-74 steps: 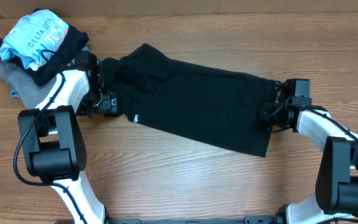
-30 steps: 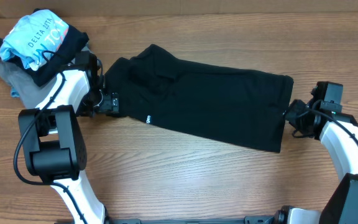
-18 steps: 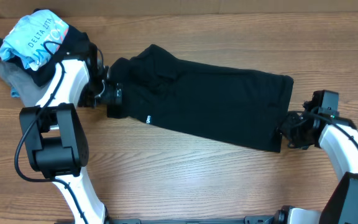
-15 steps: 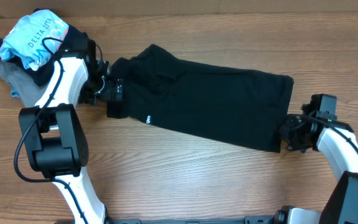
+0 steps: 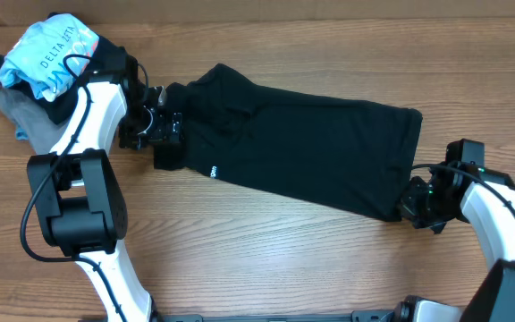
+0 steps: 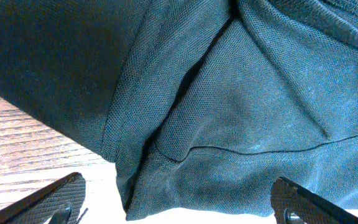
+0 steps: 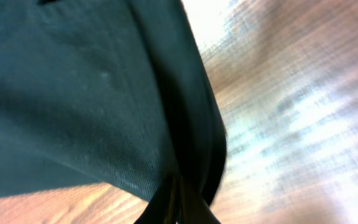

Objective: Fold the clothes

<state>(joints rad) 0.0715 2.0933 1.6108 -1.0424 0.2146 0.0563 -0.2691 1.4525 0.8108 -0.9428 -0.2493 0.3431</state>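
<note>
2 grippers sit at the clothes point(image 5: 302, 152), which lie spread on the table point(image 5: 266, 259) just right of the light blue shirt point(image 5: 47, 54). Left gripper point(image 5: 164, 136), at the end nearest that shirt, has its fingers point(image 6: 67, 193) released, spread wide. Right gripper point(image 5: 412, 204), at the corner farthest from it, looks clenched on the hem, though the view is blurred.

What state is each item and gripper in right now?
black garment, lying flat, not yet folded up.
left gripper, open over one end.
right gripper, shut on the opposite corner.
light blue shirt, crumpled on a pile.
grey garment, partly under that shirt.
</note>
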